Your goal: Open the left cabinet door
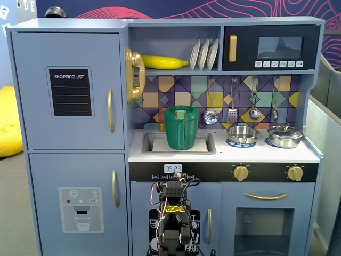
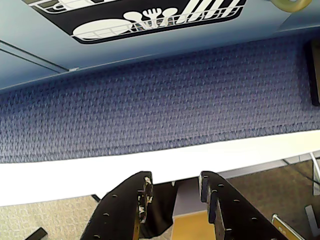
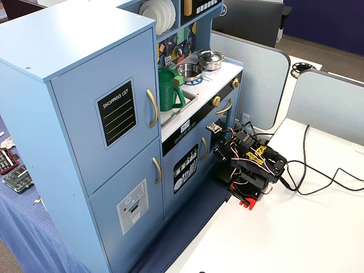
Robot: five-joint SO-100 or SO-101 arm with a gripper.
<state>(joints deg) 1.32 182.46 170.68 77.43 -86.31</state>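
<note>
Door, left cabinet (image 1: 69,90): grey-blue panel, upper left of the toy kitchen in both fixed views, flush with its frame and fully closed. Black "SHOPPING LIST" chalkboard (image 1: 70,92) at centre; vertical gold bar handle (image 1: 111,110) near the right edge as a fixed view shows it.

Adjacent: dispenser-picture door (image 1: 80,205) directly below; dish-graphic door (image 3: 185,168) under the sink; green pitcher (image 1: 181,127) in the sink.

Arm: folded low on the white table (image 3: 296,239) in front of the dish-graphic door, well apart from the handle. Gripper (image 2: 174,192), wrist view: jaws narrowly parted, nothing between them; blue cloth (image 2: 160,100) ahead.

Step, by judgement: none begun; arm at rest, approach pending.

Next move calls for: raising and extending up and leftward to handle height, jaws spread wider than the bar, closing around it, then pulling outward along the door's swing.
</note>
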